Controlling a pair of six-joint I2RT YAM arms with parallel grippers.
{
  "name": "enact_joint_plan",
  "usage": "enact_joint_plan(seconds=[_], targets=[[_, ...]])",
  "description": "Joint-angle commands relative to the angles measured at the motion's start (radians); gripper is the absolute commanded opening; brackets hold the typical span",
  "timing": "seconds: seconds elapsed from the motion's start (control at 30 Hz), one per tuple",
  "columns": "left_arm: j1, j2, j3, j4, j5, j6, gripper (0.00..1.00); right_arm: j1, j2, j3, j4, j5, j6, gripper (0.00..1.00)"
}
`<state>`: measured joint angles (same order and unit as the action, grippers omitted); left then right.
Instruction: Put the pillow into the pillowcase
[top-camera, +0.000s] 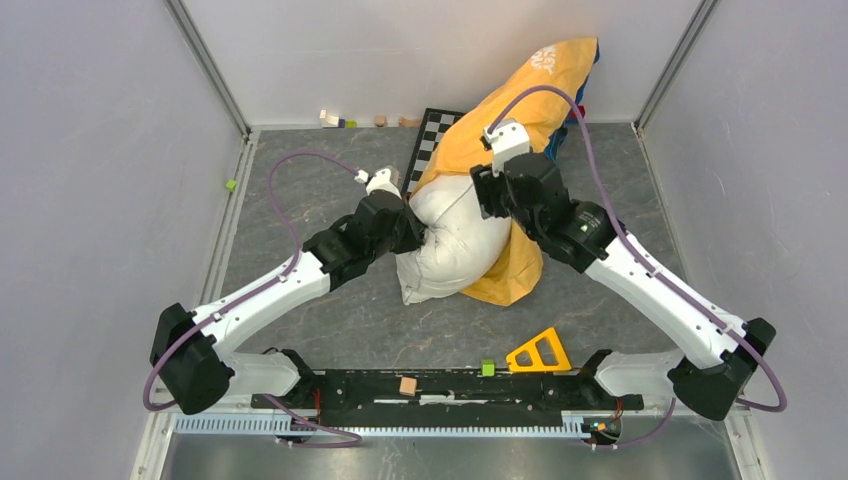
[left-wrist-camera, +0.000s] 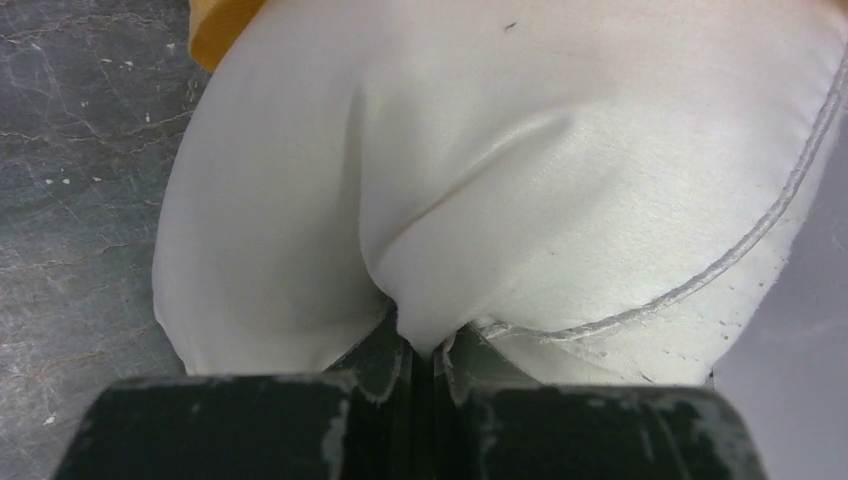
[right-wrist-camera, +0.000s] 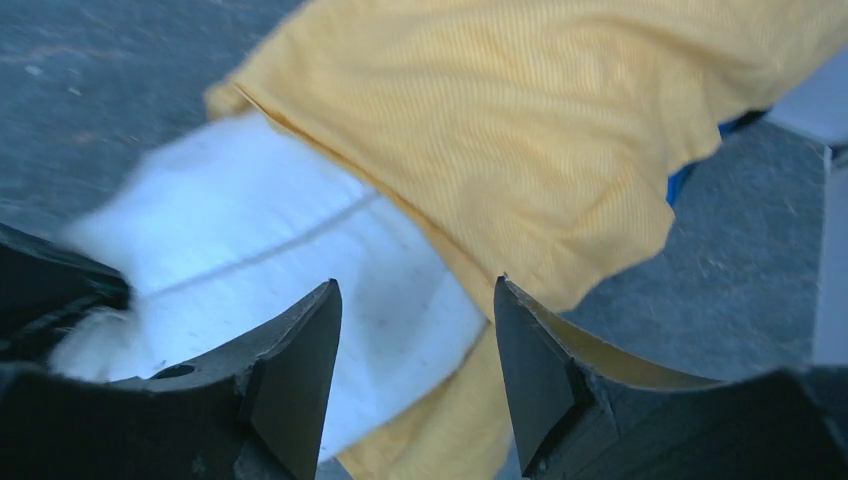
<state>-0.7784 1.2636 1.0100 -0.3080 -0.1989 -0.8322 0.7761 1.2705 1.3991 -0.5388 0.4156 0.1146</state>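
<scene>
Top: pillowcase (top-camera: 520, 100) lies mid-tabletop (top-camera: 330, 320), running up to the far edge. Far part of the pillow (top-camera: 455, 245) is inside it, near end sticks out.
Left wrist: left gripper (left-wrist-camera: 425, 345) clamped on a pillow fold.
Right wrist: right gripper (right-wrist-camera: 418, 330) jaws apart over the pillowcase mouth.

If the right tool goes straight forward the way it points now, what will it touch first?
Probably the pillow, close to the hem of the pillowcase. The open right tool frames both, though depth is unclear.

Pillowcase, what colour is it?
Orange-yellow with a white logo; the pillowcase shows best from the top camera.
</scene>
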Motion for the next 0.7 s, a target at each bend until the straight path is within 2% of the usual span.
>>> enact_joint_plan(seconds=[0.0,0.2,0.67], targets=[[0.021,0.034,-0.038,-0.072,-0.017,-0.026,0.02,-0.002,-0.041,-0.129,0.02,0.132,-0.025,0.62],[0.031,0.031,-0.044,-0.077,-0.005,-0.027,0.03,-0.033,-0.054,-0.227,0.059,0.241,-0.026,0.55],[0.062,0.036,-0.063,-0.08,0.007,-0.029,0.02,-0.052,-0.137,-0.275,0.082,0.217,-0.02,0.55]])
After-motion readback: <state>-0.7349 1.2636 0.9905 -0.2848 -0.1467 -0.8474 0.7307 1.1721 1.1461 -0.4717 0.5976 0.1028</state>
